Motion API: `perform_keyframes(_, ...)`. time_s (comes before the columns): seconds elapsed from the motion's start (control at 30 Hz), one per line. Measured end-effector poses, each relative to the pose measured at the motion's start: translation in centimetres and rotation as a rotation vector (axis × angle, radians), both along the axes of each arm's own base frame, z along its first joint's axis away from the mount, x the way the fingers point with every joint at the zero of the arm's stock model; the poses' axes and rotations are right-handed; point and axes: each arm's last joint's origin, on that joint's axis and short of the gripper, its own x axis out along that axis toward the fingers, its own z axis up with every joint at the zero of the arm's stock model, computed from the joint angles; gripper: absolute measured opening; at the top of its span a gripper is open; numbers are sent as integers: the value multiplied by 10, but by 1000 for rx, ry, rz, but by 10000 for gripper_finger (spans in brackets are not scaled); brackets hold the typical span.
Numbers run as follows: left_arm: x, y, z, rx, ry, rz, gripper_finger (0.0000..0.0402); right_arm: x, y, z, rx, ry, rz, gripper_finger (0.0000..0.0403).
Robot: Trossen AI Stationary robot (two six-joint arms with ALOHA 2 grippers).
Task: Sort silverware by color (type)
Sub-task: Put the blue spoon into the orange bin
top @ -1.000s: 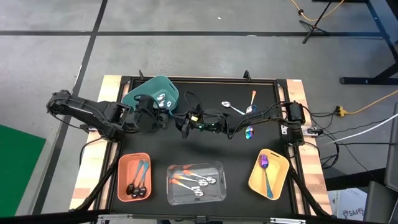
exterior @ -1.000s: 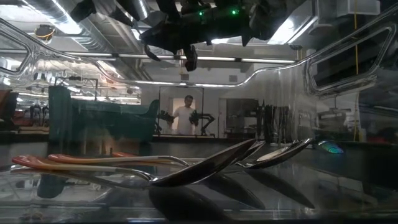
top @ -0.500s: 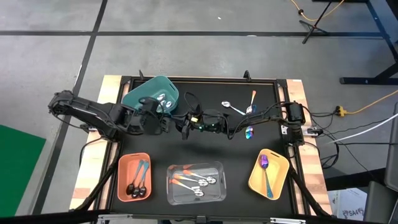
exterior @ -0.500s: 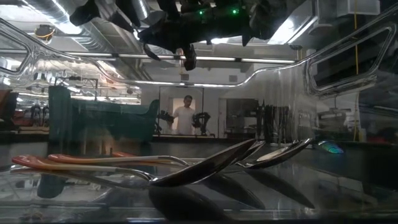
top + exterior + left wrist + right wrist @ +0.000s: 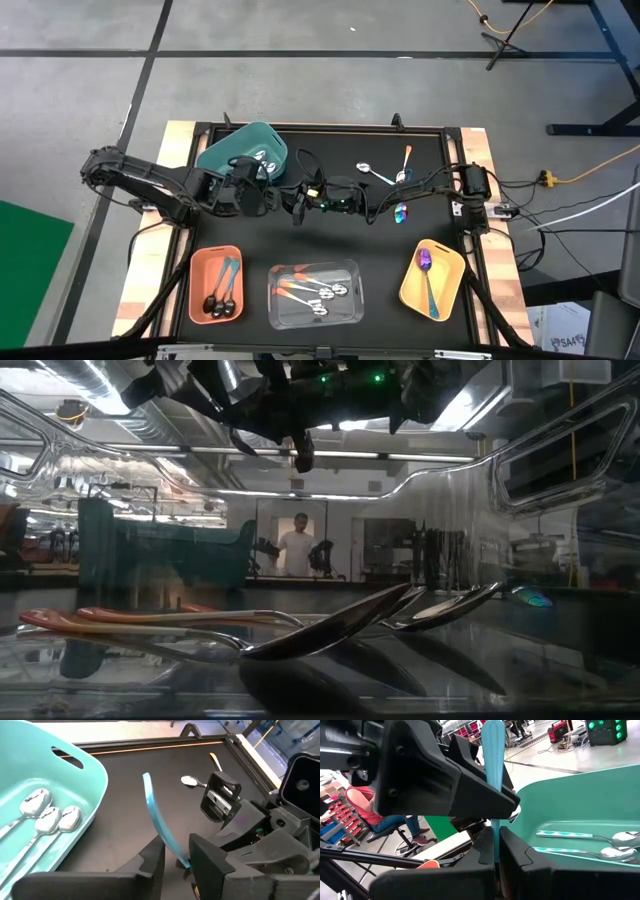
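A spoon with a teal handle [image 5: 156,812] stands nearly upright over the middle of the table, its handle's free end up [image 5: 492,740]. My right gripper [image 5: 298,203] reaches level from the table's right and is shut on it. My left gripper [image 5: 262,197] faces it from the left. It is open, with one finger on either side of the handle [image 5: 176,852]; no touch shows. The spoon's bowl is hidden. More silverware lies loose at the far right: a silver spoon [image 5: 372,173], an orange-handled one [image 5: 405,163] and a purple one [image 5: 402,212]. My right gripper pinches the lower part of the teal handle [image 5: 495,832] between its two fingers [image 5: 512,852]. It comes in level from the table's right, and the fingers lie across the handle. The spoon is lifted clear of the table, with the handle rising above the fingers.
The teal bin [image 5: 240,150] with silver spoons [image 5: 47,815] stands far left, just behind my left gripper. Along the near edge stand a salmon bin [image 5: 216,283], a clear bin [image 5: 315,293] and a yellow bin [image 5: 432,278], each holding spoons.
My left gripper has moved toward the table's right and slightly down, closing in on my right gripper and the spoon's handle. Its finger gap shows no change.
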Motion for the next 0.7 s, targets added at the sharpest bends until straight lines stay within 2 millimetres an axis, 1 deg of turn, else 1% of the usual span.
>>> perform_keyframes(0.2, 0, 0, 0, 10, 9, -9, 78, 0, 0, 0, 0, 0, 0, 0)
perform_keyframes(0.3, 0, 0, 0, 11, 8, -9, 62, 0, 0, 0, 0, 0, 0, 0)
perform_keyframes(0.53, 1, 0, 1, 12, 4, -18, 9, 0, 0, 0, -1, 2, 1, 0)
perform_keyframes(0.7, 1, 0, 1, 24, 14, -32, 6, 0, 0, 0, 0, 2, 2, 0)
